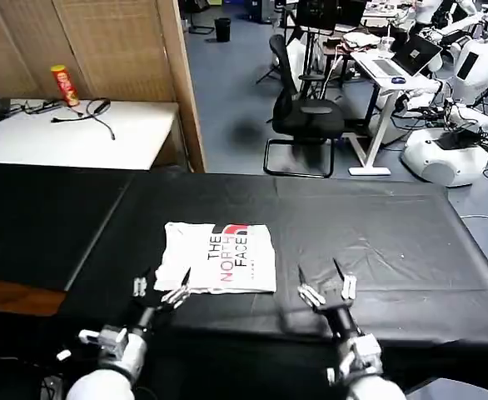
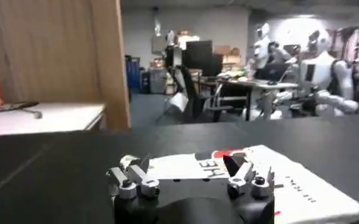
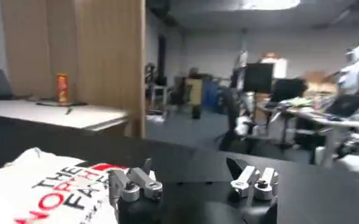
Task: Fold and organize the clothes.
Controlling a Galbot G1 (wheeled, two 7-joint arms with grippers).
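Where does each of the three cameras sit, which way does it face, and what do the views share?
Head view: on the robot's head, looking forward and down at the black table, folded T-shirt, left gripper and right gripper, both open.
Left wrist view: on the left arm, facing across the table over the left gripper at the T-shirt.
Right wrist view: on the right arm, over the right gripper; T-shirt alongside.
Shared: all three show the T-shirt.
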